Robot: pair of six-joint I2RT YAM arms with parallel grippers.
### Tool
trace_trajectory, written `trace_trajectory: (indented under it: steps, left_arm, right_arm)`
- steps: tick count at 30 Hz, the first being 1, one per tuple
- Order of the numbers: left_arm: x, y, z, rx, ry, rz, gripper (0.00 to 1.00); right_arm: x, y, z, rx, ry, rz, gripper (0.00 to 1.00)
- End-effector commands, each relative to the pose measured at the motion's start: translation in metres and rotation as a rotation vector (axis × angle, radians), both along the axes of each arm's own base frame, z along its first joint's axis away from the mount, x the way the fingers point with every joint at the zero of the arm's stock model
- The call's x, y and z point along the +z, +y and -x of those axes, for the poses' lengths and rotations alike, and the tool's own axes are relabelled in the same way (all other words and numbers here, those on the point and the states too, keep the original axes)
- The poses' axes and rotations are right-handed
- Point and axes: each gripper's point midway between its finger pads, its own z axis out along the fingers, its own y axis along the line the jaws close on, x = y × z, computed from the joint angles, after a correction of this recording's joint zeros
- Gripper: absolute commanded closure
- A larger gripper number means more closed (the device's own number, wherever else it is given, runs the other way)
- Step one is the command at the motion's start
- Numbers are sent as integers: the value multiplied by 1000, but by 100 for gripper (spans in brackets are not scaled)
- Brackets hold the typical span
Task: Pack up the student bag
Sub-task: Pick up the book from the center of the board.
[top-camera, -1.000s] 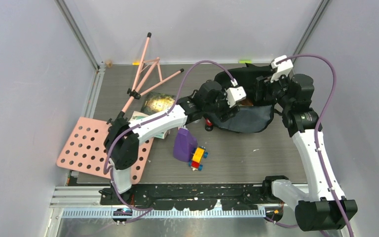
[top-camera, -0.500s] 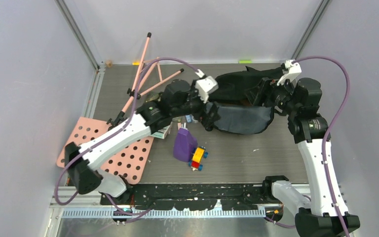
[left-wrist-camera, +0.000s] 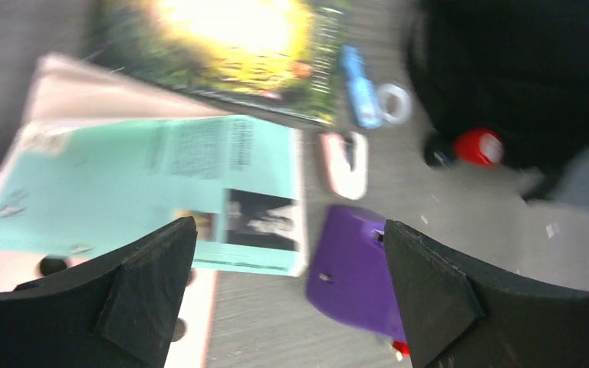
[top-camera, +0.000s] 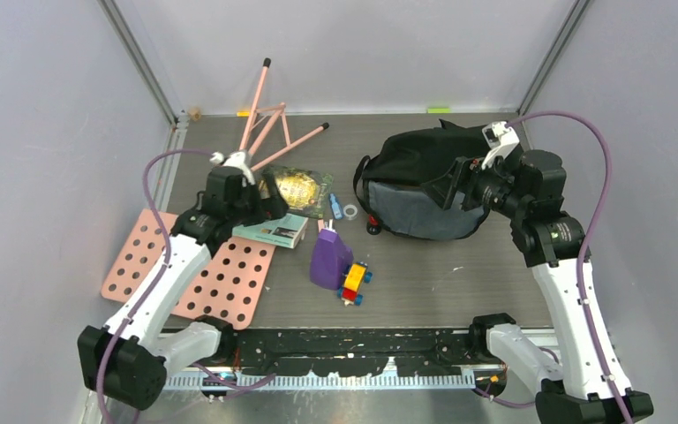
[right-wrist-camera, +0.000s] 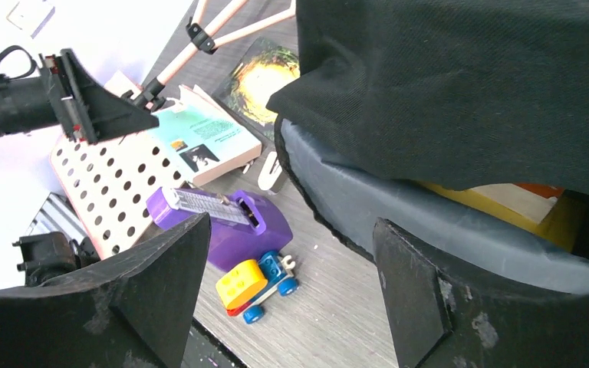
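Note:
The black student bag lies at the back right, its grey-lined mouth facing front. In the right wrist view the bag shows yellow and orange items inside under a black flap. My right gripper is open at the bag's right side, holding nothing; its jaws stand wide apart. My left gripper is open and empty above the teal book; in the left wrist view it hovers over the teal book and the purple container.
A green and yellow book, a blue item, a white ring and a red cap lie left of the bag. A purple container and toy car sit in front. Pink pegboard and pink stand at left.
My left arm has pulled out of the bag's mouth and swung left over the books. The bag's flap has dropped. My right gripper has shifted a little down and left.

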Motion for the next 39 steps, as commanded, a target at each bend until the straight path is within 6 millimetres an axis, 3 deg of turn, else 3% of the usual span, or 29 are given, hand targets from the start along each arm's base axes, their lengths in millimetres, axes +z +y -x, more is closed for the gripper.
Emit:
trace_trajectory:
  steps: [1,7,10,16,20,25,35,39]
  left_arm:
    - [-19,50,-3,276,65,96,6]
    - [-50,96,-2,545,63,133,4]
    - [-61,109,-1,633,52,169,5]
    - [-78,112,-11,674,79,264,14]
    - [-83,114,-17,688,78,281,28]
    - [-96,119,-19,713,98,274,35]
    - [-111,123,-20,737,107,290,37]
    - [-109,122,-27,740,76,323,54]
  right_arm:
    - [0,7,0,24,-7,18,18]
    - [-9,12,-4,30,8,63,18]
    - [-11,15,-5,39,12,72,19]
    - [-18,19,-9,53,28,91,24]
    - [-18,20,-10,57,31,96,25]
    - [-19,21,-11,57,30,102,26]
    - [-21,23,-12,62,34,109,26]
    - [-22,24,-13,58,34,109,28]
